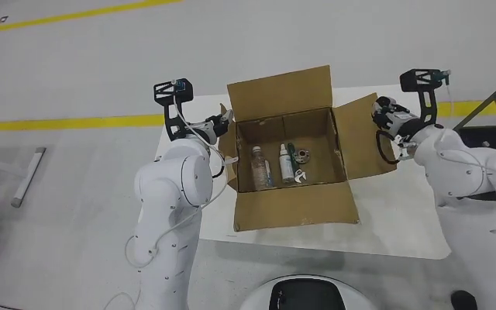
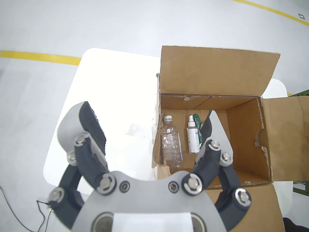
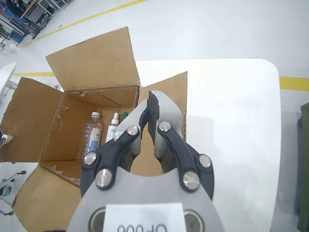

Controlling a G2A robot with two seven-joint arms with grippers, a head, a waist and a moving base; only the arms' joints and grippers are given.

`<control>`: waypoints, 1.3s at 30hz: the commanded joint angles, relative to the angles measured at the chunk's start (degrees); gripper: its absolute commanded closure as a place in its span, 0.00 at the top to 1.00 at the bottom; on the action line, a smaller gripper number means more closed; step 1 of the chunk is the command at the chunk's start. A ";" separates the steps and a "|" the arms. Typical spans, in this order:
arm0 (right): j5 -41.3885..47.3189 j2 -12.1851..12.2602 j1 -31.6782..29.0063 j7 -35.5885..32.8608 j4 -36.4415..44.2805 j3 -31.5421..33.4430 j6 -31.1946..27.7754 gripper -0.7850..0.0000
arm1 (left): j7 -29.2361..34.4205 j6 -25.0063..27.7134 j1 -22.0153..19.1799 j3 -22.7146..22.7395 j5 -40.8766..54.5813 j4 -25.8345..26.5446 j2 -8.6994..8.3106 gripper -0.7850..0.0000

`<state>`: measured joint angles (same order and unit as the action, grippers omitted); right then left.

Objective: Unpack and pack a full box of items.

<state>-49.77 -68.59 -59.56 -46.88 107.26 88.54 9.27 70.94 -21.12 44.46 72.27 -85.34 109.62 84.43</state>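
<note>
An open cardboard box (image 1: pixel 294 203) stands on the white table (image 1: pixel 403 221) with its flaps spread. On its floor lie a clear plastic bottle (image 1: pixel 259 167), a white spray bottle (image 1: pixel 286 163), a green-handled tool (image 1: pixel 292 152), a round metal part (image 1: pixel 303 156) and a small wrench (image 1: pixel 301 177). My left gripper (image 1: pixel 219 122) hangs open and empty just outside the box's left wall; in the left wrist view the gripper (image 2: pixel 149 121) frames the bottle (image 2: pixel 171 143) and spray bottle (image 2: pixel 193 136). My right gripper (image 1: pixel 385 115) is shut on nothing by the right flap; this gripper (image 3: pixel 150 108) is above the flap's edge.
Bare tabletop (image 3: pixel 229 121) lies right of the box and a narrower strip (image 2: pixel 115 92) lies left of it. A dark green object (image 3: pixel 304 160) stands past the table's right edge. A metal stand (image 1: pixel 27 177) lies on the floor far left.
</note>
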 commanded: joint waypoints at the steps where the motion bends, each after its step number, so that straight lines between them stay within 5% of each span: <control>1: 0.02 0.00 0.00 0.00 0.00 0.01 0.00 0.00 | 0.00 0.00 0.00 0.00 0.00 0.00 0.00 1.00; 9: 0.00 -0.12 -1.89 6.08 0.98 0.81 1.25 0.00 | 0.00 0.00 0.00 0.00 0.00 0.00 0.00 1.00; 20: 3.26 0.25 -9.82 25.33 -4.95 16.39 2.45 0.00 | 0.00 0.00 0.00 0.00 0.00 0.00 0.00 1.00; 31: -0.92 -0.56 -10.02 26.04 -12.93 4.68 -1.12 0.00 | 0.00 0.00 0.00 0.00 0.00 0.00 0.00 1.00; 39: 3.25 -0.89 -6.72 23.55 -13.81 -0.26 -9.71 0.00 | 0.00 0.00 0.00 0.00 0.00 0.00 0.00 1.00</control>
<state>-48.54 -69.44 -66.46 -22.63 93.49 88.41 0.88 70.94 -21.12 44.46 72.27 -85.34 109.62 84.43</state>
